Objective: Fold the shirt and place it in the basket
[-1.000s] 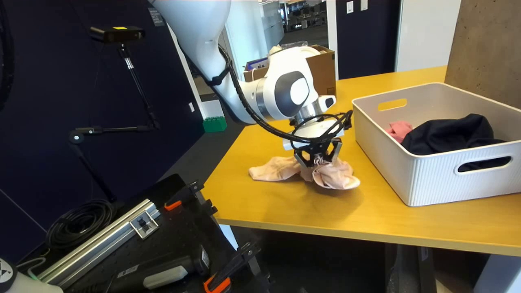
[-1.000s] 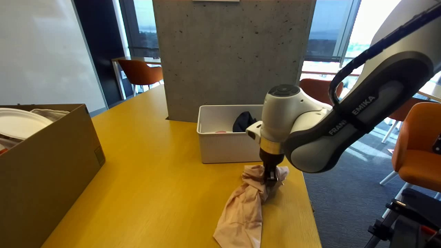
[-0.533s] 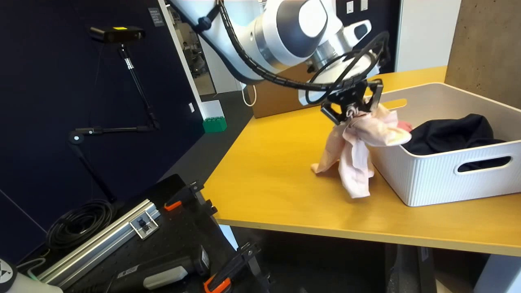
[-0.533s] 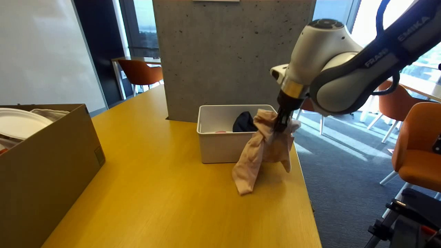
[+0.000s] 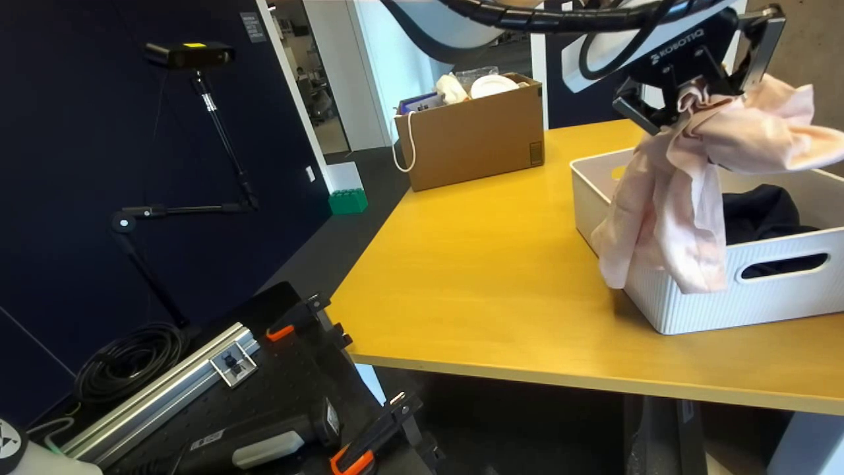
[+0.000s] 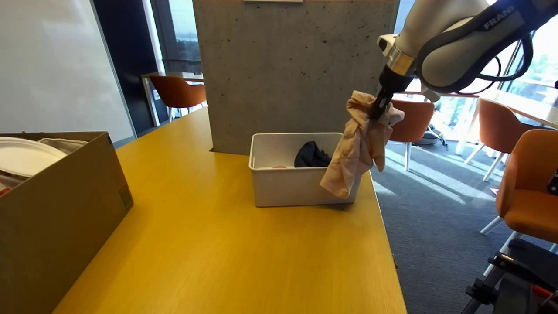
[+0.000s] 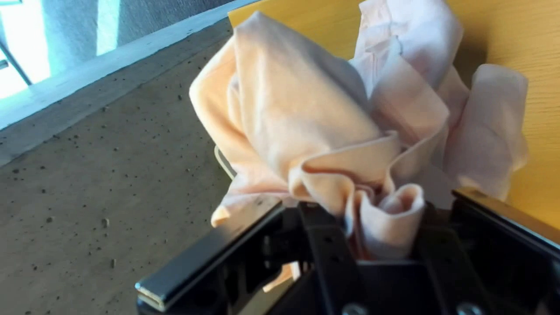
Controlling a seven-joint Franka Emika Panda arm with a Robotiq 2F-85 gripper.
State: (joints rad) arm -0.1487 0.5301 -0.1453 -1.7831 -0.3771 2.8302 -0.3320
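Shirt [image 6: 357,144] hangs bunched rather than folded from the gripper [image 5: 699,107], whose fingers clench a gathered wad, by a corner of the basket [image 5: 768,302] near the bench edge [image 5: 593,382] and not yet inside, presumably held high so the trailing cloth can clear the wall.

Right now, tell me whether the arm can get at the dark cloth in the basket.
Probably not: the gripper is shut on the shirt, so it likely can't grasp anything else. Otherwise the way looks free: the dark cloth lies in the open basket.
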